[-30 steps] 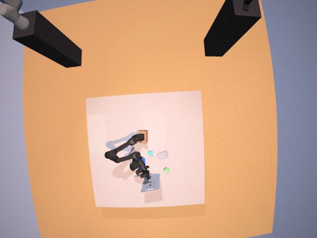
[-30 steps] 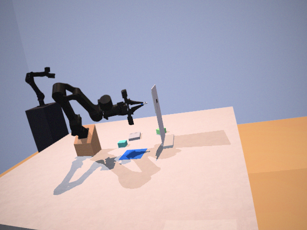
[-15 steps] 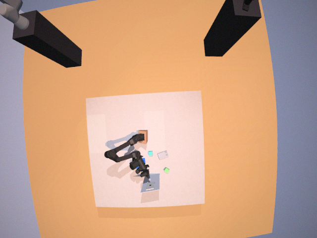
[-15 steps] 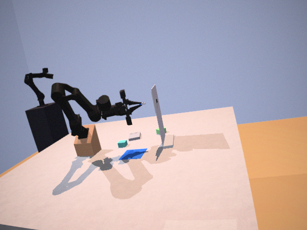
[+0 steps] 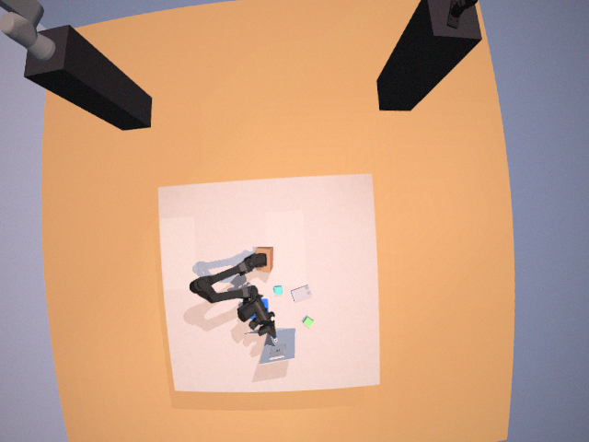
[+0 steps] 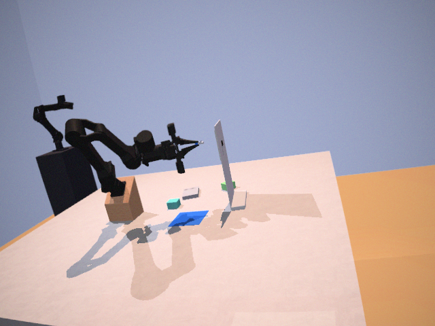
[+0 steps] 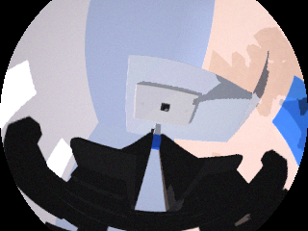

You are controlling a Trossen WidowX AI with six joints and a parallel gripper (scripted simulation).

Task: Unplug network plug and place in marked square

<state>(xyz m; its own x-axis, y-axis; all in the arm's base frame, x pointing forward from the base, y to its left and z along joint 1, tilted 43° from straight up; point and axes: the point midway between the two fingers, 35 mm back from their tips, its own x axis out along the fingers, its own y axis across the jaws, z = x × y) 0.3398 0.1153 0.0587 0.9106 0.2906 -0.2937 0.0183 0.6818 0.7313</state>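
So the plug [image 6: 200, 142] [image 7: 156, 137] is out of its socket [image 7: 165, 107] and clamped in the jaws [image 5: 274, 336] [image 6: 197, 142], up in the air at their tips. The upright panel [image 5: 288, 340] [image 6: 224, 164] [image 7: 192, 79] stands just ahead of the jaws, not touching, and the blue square [image 5: 264, 303] [image 6: 191, 217] [image 7: 294, 115] is on the tabletop [image 5: 332, 228] [image 6: 281, 266] [image 7: 236, 29], lower down and behind the tips.

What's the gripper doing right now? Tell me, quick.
Gripper: closed on the plug, held out in front of the panel, clear of its socket.
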